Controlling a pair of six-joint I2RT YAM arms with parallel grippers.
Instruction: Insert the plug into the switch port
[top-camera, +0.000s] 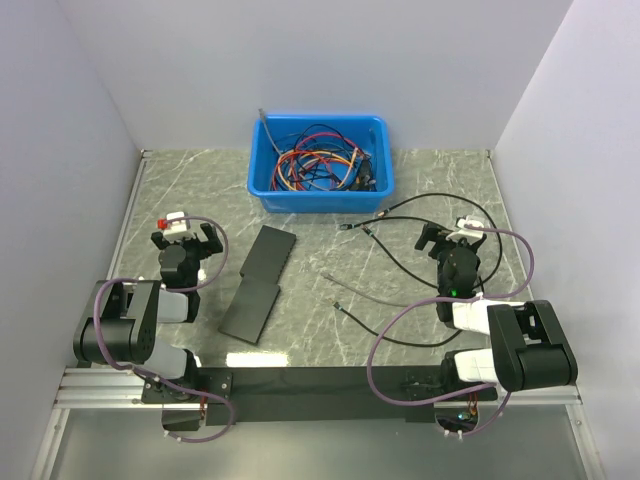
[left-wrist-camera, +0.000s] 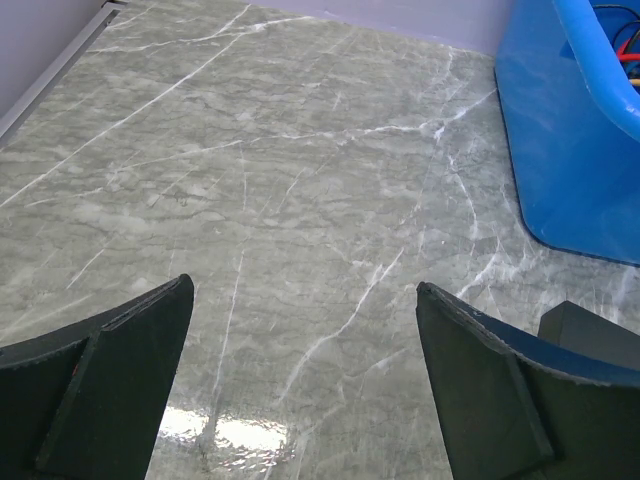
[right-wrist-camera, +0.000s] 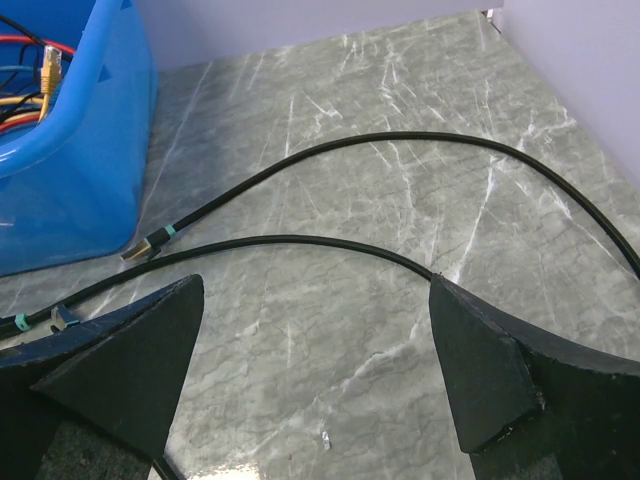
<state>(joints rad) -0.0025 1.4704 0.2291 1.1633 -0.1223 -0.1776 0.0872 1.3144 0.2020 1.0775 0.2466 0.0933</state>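
Currently over the table (top-camera: 420, 180), left gripper (left-wrist-camera: 305, 290) and right gripper (right-wrist-camera: 318, 285) both spread wide, gripping nothing. Ahead-left of the right fingers: blue bin (right-wrist-camera: 70, 150); just past the left gripper's right finger: corner of the black switch (left-wrist-camera: 590, 335); ahead of the right fingers: black cable (right-wrist-camera: 400, 138) ending in the teal-banded plug (right-wrist-camera: 145, 245), loose on the marble. Likely failures: pinching cable instead of plug body, snagging the second cable (right-wrist-camera: 300, 239) lying nearer, shoving the unanchored switch during insertion.

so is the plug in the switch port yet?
Out. The plug lies loose on the table beside the blue bin, well apart from the switch.
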